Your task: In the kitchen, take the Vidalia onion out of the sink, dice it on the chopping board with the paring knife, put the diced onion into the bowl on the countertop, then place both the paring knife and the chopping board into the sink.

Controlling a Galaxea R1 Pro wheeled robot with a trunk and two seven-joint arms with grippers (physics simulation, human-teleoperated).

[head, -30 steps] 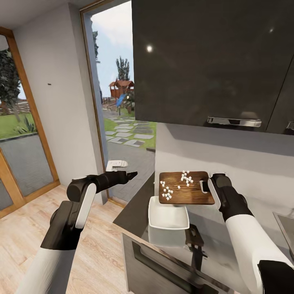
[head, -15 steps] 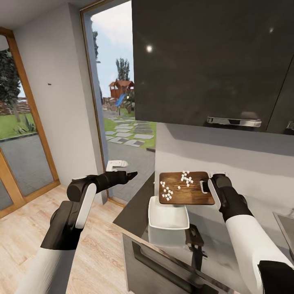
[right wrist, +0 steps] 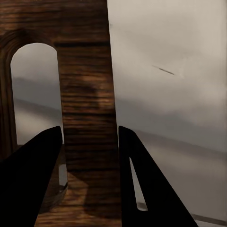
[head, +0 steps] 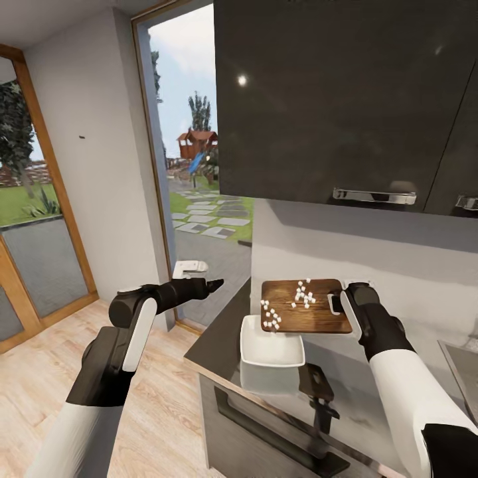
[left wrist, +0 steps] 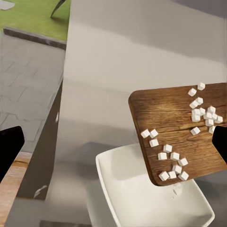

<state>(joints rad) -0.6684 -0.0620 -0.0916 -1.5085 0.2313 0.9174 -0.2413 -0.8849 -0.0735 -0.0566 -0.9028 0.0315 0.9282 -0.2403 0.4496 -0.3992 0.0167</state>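
Two dark fingers (right wrist: 33, 184) of the right gripper (head: 346, 303) pinch the chopping board (head: 312, 318) beside its handle slot, seen close in the right wrist view; the head view shows it held over the white bowl (head: 269, 348) on the countertop (head: 212, 348), diced onion (head: 300, 292) scattered on it, and the left gripper (head: 214, 284) apart, jaws unclear

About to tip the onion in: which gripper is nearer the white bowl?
Right. The right gripper holds the chopping board's handle end just above the white bowl; the left gripper hangs off past the countertop's end.
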